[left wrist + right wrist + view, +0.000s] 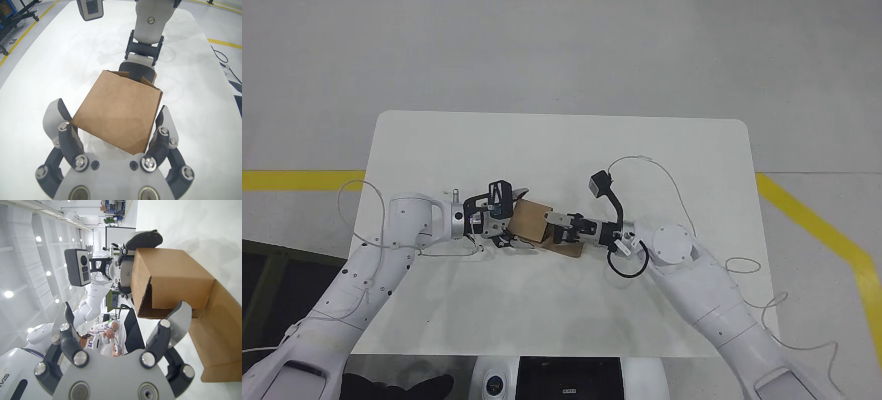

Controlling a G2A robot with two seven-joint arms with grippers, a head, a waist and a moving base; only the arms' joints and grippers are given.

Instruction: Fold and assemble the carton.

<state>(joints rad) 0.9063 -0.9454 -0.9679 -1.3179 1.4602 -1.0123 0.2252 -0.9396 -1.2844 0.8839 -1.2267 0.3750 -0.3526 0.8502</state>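
Observation:
A small brown carton is held just above the white table, between both arms. My left gripper is open around the carton, with one finger on each side. In the right wrist view one of its fingers lies on the carton. My right gripper is open at the carton's open end. One finger presses against the folded-in end panel; the other hangs free. A long flap sticks out from that end.
A thin white cable loops over the table behind the right arm, and another trails at the left edge. The right arm's camera stalk rises behind the carton. Bare tabletop lies on all sides.

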